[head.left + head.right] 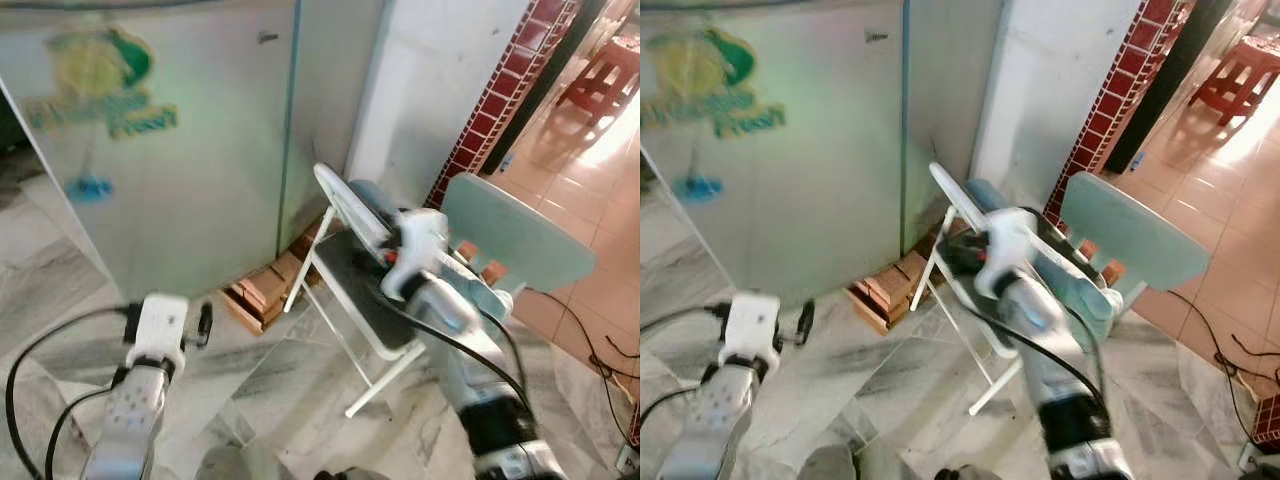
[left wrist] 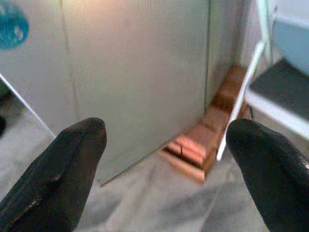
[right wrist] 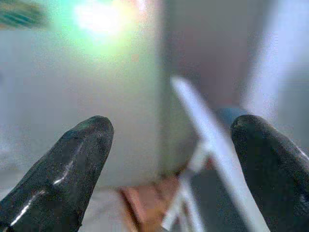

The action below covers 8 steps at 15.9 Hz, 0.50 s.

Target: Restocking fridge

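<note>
Pale grey-green metal fridge [image 1: 190,150] with door shut, on brick blocks beside white folding chair [image 1: 360,300]; left gripper [image 2: 164,169] and right gripper [image 3: 169,174] both spread wide, empty; no stock visible, progress unclear.

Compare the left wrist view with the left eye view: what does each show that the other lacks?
Left wrist alone: the open left gripper with its black fingertips seen close. Left eye alone: the fridge's green logo, a red stool, the red-tiled pillar and the right arm. Both: the fridge door, the wooden blocks under it and the folding chair.
</note>
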Motion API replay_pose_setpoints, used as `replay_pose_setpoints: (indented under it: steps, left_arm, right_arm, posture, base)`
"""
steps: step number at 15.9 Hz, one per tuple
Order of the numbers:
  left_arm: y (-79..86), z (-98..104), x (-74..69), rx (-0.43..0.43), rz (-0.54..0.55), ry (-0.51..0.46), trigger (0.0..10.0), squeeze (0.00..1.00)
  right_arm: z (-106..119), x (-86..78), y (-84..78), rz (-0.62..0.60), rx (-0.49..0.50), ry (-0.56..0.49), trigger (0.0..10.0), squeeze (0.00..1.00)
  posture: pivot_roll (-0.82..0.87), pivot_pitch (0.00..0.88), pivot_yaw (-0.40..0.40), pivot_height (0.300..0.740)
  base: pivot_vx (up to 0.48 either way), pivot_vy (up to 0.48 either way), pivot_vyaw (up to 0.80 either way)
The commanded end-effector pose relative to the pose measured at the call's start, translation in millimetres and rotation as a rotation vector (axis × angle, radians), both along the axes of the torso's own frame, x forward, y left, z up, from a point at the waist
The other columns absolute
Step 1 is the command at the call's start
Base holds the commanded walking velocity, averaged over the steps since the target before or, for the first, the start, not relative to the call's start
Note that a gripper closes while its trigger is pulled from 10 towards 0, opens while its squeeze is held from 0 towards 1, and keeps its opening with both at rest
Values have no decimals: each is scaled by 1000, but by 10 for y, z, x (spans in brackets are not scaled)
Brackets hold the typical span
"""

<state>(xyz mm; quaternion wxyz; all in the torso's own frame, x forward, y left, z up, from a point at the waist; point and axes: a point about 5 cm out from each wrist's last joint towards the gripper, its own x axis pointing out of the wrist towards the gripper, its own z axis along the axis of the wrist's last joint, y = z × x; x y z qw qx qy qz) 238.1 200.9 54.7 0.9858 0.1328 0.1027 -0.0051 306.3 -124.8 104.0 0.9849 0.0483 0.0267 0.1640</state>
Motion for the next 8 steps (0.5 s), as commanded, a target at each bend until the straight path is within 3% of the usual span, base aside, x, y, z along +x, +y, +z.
replay_pose_setpoints:
  steps: [1, 3, 8]
  left_arm:
    - [-38, 66, 32, 7, -3, -41, 10000, 0]
    - [-105, 158, 60, 2, -12, -98, 10000, 0]
    - [-238, 217, 30, 27, -42, -170, 10000, 0]
  right_arm:
    - [-45, -11, -114, -85, -14, -4, 10000, 0]
    - [-89, -51, -189, -167, -23, -4, 10000, 0]
    - [-157, -146, -244, -241, -45, -13, 10000, 0]
  posture:
    - [208, 42, -91, 740]
    - [195, 46, -90, 740]
    - [163, 48, -73, 740]
  base:
    - [0, 480, 0]
    - [0, 480, 0]
    - [0, 480, 0]
